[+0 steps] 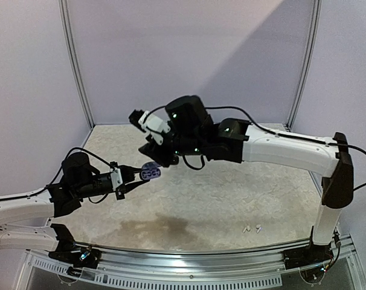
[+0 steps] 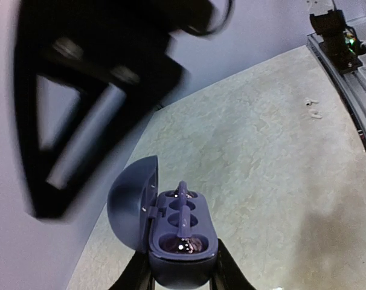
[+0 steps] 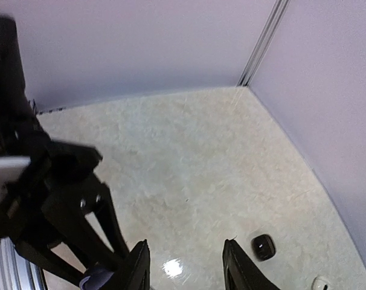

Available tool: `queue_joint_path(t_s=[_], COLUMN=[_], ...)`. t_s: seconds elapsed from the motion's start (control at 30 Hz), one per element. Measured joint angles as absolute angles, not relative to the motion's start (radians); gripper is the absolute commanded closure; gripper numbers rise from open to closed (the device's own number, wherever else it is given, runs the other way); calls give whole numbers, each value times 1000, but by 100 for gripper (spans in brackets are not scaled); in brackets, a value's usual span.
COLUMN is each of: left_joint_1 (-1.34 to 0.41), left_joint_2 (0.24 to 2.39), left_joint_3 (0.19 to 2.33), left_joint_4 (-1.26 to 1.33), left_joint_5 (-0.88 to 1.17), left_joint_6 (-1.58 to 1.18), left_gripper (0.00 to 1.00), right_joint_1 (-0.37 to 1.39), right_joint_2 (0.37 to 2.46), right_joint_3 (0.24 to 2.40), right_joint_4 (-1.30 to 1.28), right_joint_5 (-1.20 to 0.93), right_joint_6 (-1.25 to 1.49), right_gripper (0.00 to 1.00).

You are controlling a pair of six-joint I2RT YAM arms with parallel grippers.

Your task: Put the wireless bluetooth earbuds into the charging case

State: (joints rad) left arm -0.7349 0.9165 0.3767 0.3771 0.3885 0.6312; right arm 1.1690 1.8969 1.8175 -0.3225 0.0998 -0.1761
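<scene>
Spread, the right pincer (image 3: 184, 267) hangs over the open charging case (image 2: 184, 267) gripped by the left pincer (image 1: 142, 176); the right pincer holds nothing. White earbuds (image 1: 250, 229) lie on the desk (image 1: 231, 193).

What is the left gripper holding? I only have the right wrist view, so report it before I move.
Observer: The left gripper is shut on the charging case and holds it off the table. The lid is swung open.
Operator: Now tell me where the white earbuds are.
Observer: Two small white pieces, likely the white pair, lie on the table near its front edge. They are right of centre and apart from both arms.
</scene>
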Motion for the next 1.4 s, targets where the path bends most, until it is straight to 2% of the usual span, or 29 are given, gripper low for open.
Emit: queue_joint_path(t_s=[0.2,0.4,0.53,0.57,0.6,0.77,0.87,1.13,1.27,1.4], left_joint_1=[-734,-730,-725,-723,-719,-681,-625,-431,-342,-271], left_joint_2=[937,960,983,989,997,1082,1173,1467,1598,1720], left_joint_3=[381,405,458,471,488,614,727,960,1024,1080], left_joint_4=[323,318,271,255,231,101,10,-189,-271,-341], left_joint_5=[355,355,351,347,342,310,316,408,467,518], left_joint_6=[591,496,363,333,294,130,36,-159,-237,-290], left_gripper=[100,100,100,100,100,100,100,100,100,100], right_joint_1=[1184,1163,1056,1005,944,640,537,537,544,542], right_joint_2=[1888,1815,1811,1814,1821,1932,2066,2468,2561,2611], right_joint_3=[1660,1617,1677,1705,1740,1939,2059,2296,2315,2346], right_joint_4=[-323,-349,-425,-457,-486,-580,-634,-712,-713,-711], right_joint_5=[92,125,125,121,119,115,126,136,141,154], right_joint_6=[-141,-65,45,74,103,240,281,236,218,212], right_gripper=[54,42,22,9,2,1,1,1,1,6])
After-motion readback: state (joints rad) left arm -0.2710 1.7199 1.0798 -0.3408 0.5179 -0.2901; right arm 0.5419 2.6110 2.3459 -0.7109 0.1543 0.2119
